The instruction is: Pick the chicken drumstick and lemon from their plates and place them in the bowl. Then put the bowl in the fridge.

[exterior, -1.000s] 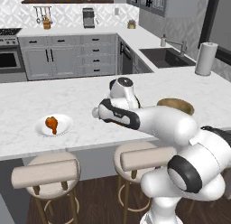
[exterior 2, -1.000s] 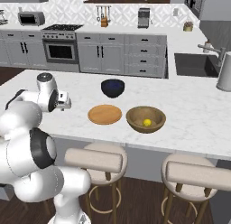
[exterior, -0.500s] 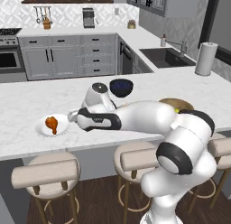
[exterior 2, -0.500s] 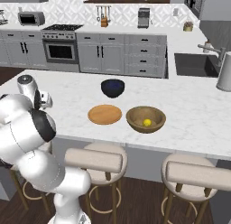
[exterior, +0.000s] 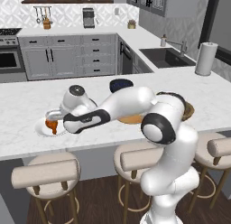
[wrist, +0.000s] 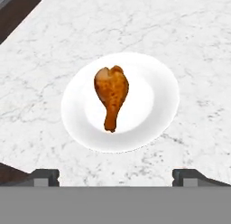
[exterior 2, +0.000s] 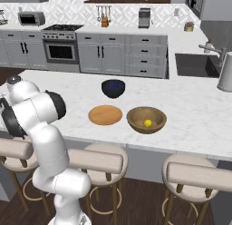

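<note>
The orange-brown chicken drumstick (wrist: 111, 94) lies on the glossy white plate (wrist: 153, 105), meaty end away from me and bone toward me. My gripper (wrist: 116, 175) hangs open above the plate, with one dark fingertip (wrist: 45, 176) on each side and nothing between them. From the left base, the gripper (exterior: 55, 118) hovers over the drumstick (exterior: 51, 126) on the white plate (exterior: 41, 129) at the counter's left. The yellow lemon (exterior 2: 147, 123) rests inside the tan wooden bowl (exterior 2: 136, 116). Beside the bowl lies the flat wooden plate (exterior 2: 105, 115), bare.
A dark blue-black bowl (exterior 2: 113, 88) stands behind the wooden plate. Padded stools (exterior: 45, 172) line the counter's near edge. A paper towel roll (exterior: 205, 58) and the sink (exterior: 167, 57) are at the far right. My outstretched arm (exterior: 131, 103) spans the counter.
The arm has swung left across the counter, from near its middle to above the white plate. The gripper stayed open. The lemon stayed in the bowl.
</note>
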